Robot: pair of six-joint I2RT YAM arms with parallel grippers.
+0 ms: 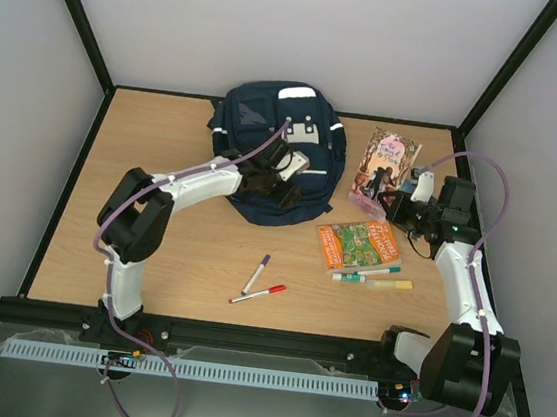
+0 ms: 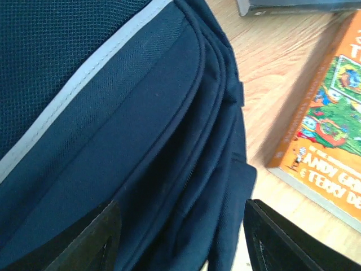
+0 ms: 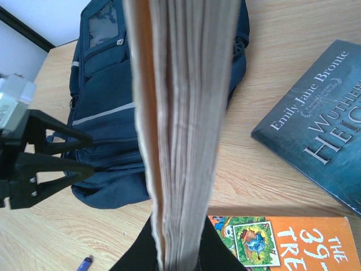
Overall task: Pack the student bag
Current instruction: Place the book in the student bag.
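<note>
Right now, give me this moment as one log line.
left gripper: open over student bag | right gripper: shut on book

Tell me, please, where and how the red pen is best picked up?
Take the red pen on its barrel toward the red end, from straight above, jaws across its thin width. It lies flat and slanted on the table, and the purple pen crowds its other end.

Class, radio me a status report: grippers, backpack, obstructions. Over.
Left gripper open over backpack. Right gripper shut on book. Left arm lies across backpack.
</note>
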